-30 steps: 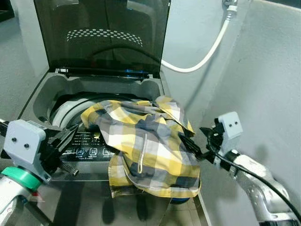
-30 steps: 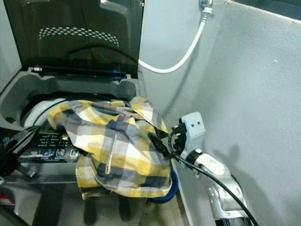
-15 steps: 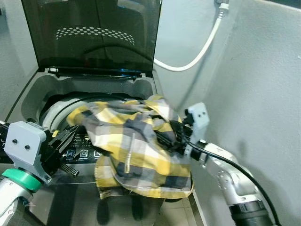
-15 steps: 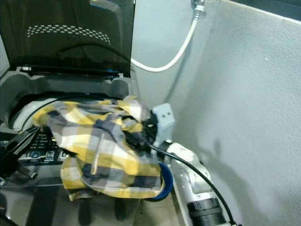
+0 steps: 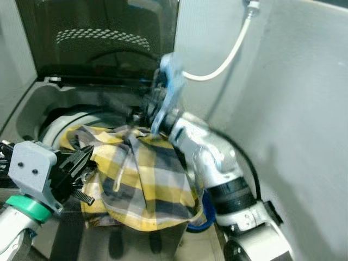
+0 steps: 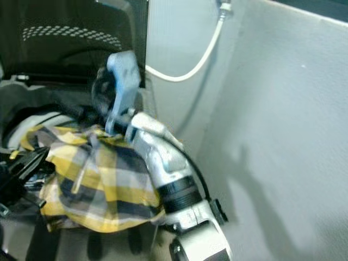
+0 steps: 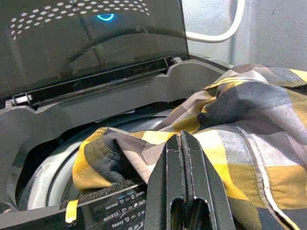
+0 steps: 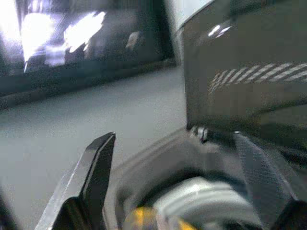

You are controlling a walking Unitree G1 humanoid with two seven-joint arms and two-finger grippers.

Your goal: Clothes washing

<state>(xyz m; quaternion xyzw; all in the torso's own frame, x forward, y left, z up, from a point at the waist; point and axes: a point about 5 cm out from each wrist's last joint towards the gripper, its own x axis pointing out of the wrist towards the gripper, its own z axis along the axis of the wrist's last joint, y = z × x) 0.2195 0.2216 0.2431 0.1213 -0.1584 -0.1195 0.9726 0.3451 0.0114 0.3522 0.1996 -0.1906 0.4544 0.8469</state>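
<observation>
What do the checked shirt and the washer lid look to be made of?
Shirt: probably soft woven cloth, matte; it folds and droops over the washer's front edge, yellow, grey and white checks. Lid: looks like dark tinted glass or clear plastic, glossy; it reflects light and a dotted pattern and a blue light show in it. Which of the two, I cannot tell.

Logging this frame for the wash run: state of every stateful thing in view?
washer lid: open, raised upright
plaid shirt: bunched, draped over the washer's front rim, partly in the drum
right gripper: open, empty, over the drum opening
left gripper: shut, empty, by the shirt
white hose: attached at the wall
</observation>
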